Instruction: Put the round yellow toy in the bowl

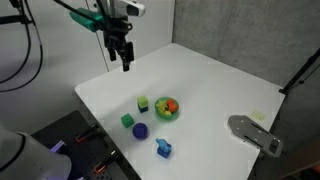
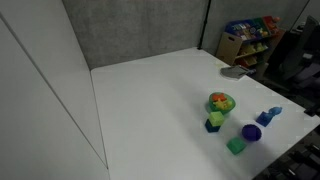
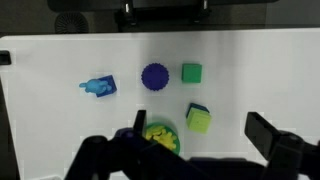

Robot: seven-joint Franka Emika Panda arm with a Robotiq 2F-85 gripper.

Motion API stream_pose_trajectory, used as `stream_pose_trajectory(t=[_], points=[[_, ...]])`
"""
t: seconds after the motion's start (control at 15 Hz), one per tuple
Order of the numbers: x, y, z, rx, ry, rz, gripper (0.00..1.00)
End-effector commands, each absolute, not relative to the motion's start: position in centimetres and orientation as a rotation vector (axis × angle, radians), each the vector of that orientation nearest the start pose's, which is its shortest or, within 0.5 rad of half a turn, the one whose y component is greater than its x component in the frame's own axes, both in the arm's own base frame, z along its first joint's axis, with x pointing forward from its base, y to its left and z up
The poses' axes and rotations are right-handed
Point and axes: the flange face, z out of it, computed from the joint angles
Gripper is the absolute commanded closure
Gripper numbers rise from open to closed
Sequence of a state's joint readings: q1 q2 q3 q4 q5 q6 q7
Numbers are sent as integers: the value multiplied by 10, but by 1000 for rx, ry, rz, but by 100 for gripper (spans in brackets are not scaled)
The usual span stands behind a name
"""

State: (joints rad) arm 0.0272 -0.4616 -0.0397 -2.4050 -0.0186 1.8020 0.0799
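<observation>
The small green bowl (image 1: 168, 109) stands on the white table (image 1: 210, 80) and shows in both exterior views (image 2: 221, 103). The round yellow toy (image 3: 160, 134) lies inside the bowl (image 3: 143, 140) in the wrist view. My gripper (image 1: 125, 62) hangs high above the cubes near the bowl. In the wrist view its fingers (image 3: 198, 122) are spread wide, open and empty. It is out of view in an exterior view.
Near the bowl are a lime-green cube on a dark blue base (image 1: 143, 103), a green cube (image 1: 127, 121), a purple round toy (image 1: 141, 131) and a blue toy (image 1: 163, 148). A grey flat object (image 1: 255, 133) lies at the table's edge. A shelf (image 2: 250, 40) stands beyond the table.
</observation>
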Motion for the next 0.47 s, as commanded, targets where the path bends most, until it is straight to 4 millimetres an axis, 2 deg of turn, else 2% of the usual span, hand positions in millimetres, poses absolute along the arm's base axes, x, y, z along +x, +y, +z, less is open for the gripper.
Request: stream_pose_trajectory(t=[0.0, 0.2, 0.4], points=[[383, 1, 507, -3089, 111, 217, 0], [382, 7, 518, -3095, 117, 201, 0], [382, 7, 510, -3108, 104, 190, 0]])
